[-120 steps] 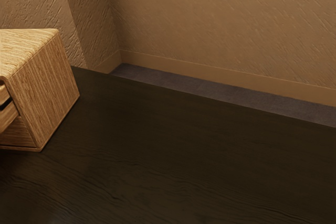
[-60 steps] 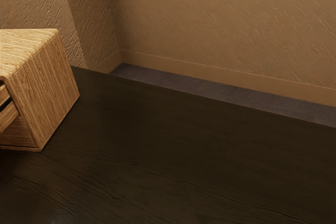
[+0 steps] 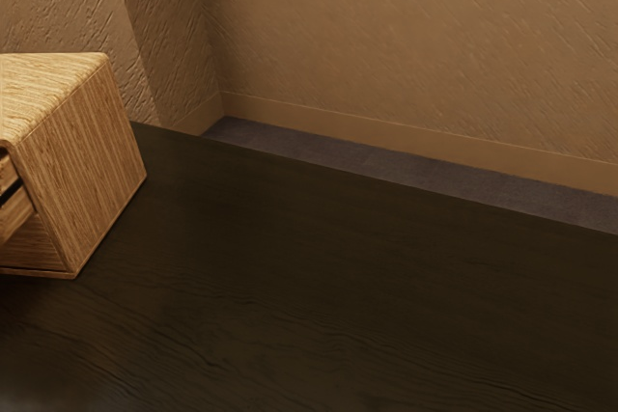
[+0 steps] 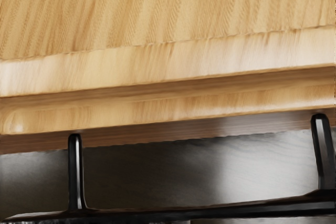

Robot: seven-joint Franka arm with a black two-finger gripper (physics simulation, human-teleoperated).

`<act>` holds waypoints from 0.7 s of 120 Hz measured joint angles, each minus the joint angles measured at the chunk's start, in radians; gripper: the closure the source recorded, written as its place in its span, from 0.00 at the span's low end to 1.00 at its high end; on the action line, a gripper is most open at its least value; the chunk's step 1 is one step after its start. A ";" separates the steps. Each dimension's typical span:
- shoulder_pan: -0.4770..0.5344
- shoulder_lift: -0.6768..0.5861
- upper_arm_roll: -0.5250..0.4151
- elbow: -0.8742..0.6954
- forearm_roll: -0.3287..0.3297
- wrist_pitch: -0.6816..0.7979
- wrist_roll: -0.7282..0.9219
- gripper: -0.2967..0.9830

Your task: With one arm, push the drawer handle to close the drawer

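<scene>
The black bar handle (image 4: 210, 212) is near the jaws, wooden drawer (image 4: 157, 113) partly open beyond; if jaws are clenched, I cannot tell.

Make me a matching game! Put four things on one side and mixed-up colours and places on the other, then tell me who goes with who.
Things:
1. Handle
2. Drawer
3. Wall
4. Floor

Colours and places:
A. Tan and bumpy
B. Sticking out of the wooden cabinet
C. Bluish grey, a strip past the dark table
D. Black, with two posts

Right pairs: 1-D, 2-B, 3-A, 4-C
</scene>
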 joint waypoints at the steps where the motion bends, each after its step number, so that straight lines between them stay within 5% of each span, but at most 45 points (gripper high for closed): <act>1: -0.003 0.002 0.002 0.002 0.000 0.000 -0.001 0.85; 84: -0.149 0.088 0.076 0.089 -0.023 0.027 -0.045 0.84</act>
